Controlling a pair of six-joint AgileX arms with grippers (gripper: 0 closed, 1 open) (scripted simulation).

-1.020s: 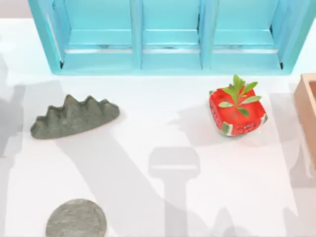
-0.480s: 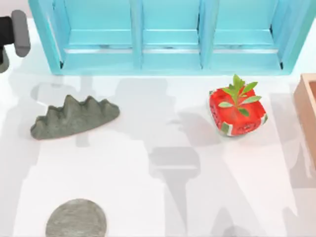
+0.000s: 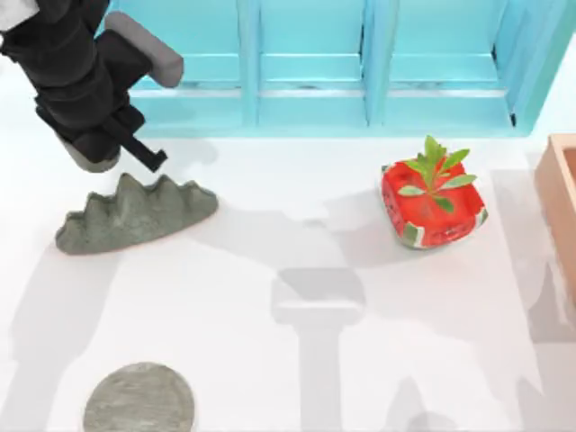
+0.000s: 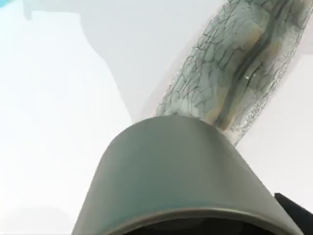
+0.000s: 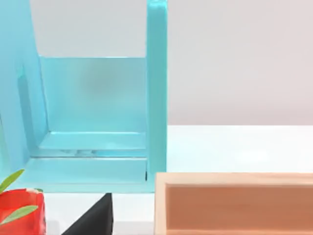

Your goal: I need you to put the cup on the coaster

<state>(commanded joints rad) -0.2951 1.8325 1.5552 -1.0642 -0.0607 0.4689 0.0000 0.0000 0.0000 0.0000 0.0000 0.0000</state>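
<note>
One jagged rock (image 3: 135,214) beside cup (image 3: 139,399)

I count one turquoise three-bay shelf unit (image 3: 310,67), and in front of it one round mottled grey stone-like coaster (image 3: 139,399), one jagged grey-green rock (image 3: 133,214), one red watermelon-patterned plant pot (image 3: 432,207), one wooden box (image 3: 560,193).
</note>
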